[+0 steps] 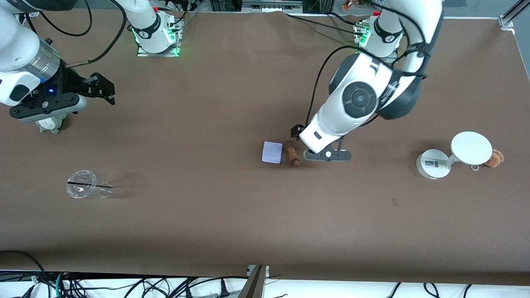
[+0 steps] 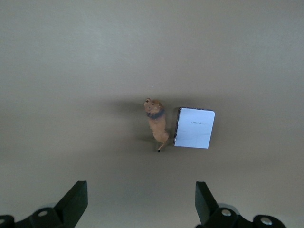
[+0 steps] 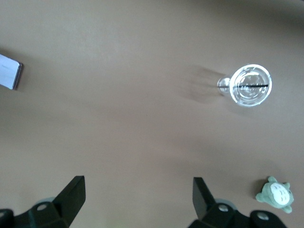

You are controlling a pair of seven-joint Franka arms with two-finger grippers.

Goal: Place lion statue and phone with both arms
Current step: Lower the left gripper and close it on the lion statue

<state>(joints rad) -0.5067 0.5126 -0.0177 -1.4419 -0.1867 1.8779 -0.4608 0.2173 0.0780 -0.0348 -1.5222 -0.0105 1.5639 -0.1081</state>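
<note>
Lying just beside the phone (image 1: 272, 152) on the tabletop (image 1: 207, 215), the lion statue (image 1: 293, 156), risking a knock from the left end effector (image 2: 141, 202) hanging spread above; right end effector (image 3: 138, 198) waiting, fingers apart, over the grey-green plush (image 1: 50, 124).

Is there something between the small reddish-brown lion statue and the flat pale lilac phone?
Nothing: in the left wrist view the lion statue and phone lie side by side, only bare brown table between.
</note>
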